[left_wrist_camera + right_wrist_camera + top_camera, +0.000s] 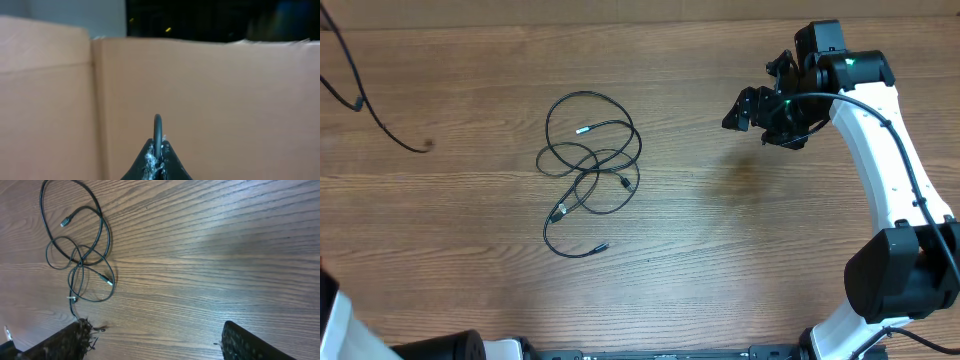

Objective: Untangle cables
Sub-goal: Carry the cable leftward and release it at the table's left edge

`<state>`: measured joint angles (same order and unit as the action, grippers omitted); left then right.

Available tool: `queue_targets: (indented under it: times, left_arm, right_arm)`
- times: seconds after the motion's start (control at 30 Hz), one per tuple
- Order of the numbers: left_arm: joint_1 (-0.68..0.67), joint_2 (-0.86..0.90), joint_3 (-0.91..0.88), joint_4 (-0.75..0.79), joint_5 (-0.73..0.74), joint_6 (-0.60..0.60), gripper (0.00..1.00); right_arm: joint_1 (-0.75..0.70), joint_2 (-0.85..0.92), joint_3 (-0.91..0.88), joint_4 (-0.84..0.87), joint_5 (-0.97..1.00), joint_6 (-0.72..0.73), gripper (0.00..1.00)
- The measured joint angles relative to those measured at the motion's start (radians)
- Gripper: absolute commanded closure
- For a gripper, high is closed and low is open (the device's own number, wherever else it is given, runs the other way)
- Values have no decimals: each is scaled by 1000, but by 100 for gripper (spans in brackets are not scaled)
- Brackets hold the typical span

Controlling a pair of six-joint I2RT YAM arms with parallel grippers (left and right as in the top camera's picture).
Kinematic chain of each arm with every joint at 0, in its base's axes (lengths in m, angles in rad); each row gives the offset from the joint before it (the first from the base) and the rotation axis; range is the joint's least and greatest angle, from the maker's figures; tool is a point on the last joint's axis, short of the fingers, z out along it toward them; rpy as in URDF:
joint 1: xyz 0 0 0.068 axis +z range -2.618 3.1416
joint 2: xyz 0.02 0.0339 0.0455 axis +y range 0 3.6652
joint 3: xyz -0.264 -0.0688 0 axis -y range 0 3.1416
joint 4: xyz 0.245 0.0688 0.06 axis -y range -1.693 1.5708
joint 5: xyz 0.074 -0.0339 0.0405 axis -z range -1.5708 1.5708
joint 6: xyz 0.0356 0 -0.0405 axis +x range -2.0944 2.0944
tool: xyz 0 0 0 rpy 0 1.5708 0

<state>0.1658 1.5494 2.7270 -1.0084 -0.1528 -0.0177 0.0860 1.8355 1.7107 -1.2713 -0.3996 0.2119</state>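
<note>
Overhead: the cables (pixel 590 172) lie as one loose tangle on the wooden table (pixel 720 260), left of centre. The tangle is several overlapping loops of thin black cord, with the crossings gathered near the middle of the bundle. A silvery plug end (pixel 583 129) sits inside the upper loop. A second plug (pixel 560 212) is at the lower left of the tangle, and a third plug (pixel 603 245) ends the lowest strand, clear of the loops. The right gripper (pixel 748 108) hovers over bare wood well to the right of the tangle, not touching it. Right wrist view: its fingers (pixel 75 340) stand far apart at the bottom corners with nothing between them, so it is spread wide and empty; the tangle shows at upper left of that view. The left gripper (pixel 158 152) is outside the overhead view. Left wrist view: it faces a cardboard wall (pixel 225 100), and its tips are pressed together on a thin black loop (pixel 158 125) that sticks up from between them. A separate black cord (pixel 357 101) crosses the top left corner of the overhead view, its two ends dangling above the table, the rest running off frame. Cannot tell whether it is the same cord as the loop in the left gripper.
</note>
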Motion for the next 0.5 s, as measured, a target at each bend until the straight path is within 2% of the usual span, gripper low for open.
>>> queue_targets:
  times: [0.13, 0.27, 0.37, 0.5]
  left_arm:
    - [8, 42, -56, -4, -94, -3, 96]
    - [74, 102, -128, -4, -132, -33, 96]
    - [171, 146, -186, 21, -98, -61, 96]
    - [322, 190, -267, 90, 24, -88, 96]
  right_arm:
    - [0, 0, 0, -2, 0, 0, 18]
    - [0, 0, 0, -6, 0, 0, 18]
    - [0, 0, 0, -11, 0, 0, 18]
    - [0, 0, 0, -25, 0, 0, 18]
